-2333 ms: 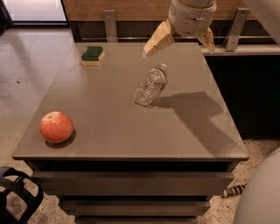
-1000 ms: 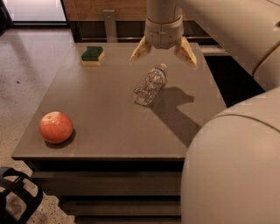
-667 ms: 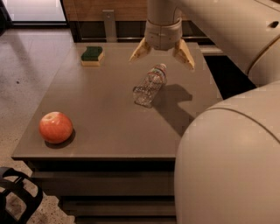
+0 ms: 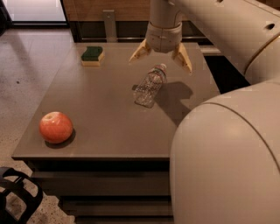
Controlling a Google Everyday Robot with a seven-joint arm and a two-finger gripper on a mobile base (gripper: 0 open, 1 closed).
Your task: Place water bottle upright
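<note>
Tan fingers of the tool [image 4: 161, 62] were spread wide, held just above the capped end of the water bottle [image 4: 149, 86], which was laid on its side mid-surface [image 4: 100, 103]. An apple [image 4: 56, 127] was seen front-left, a sponge [image 4: 92, 55] far back.

I can read no text anywhere, not even on the water bottle [image 4: 150, 85]; the gripper [image 4: 160, 64] hangs spread wide just above that bottle's capped end.

Brown table [image 4: 100, 118] beneath the claw [image 4: 160, 64], pale speckled floor [image 4: 26, 65], wood-panelled wall [image 4: 127, 8], bright window [image 4: 35, 8] far left
</note>
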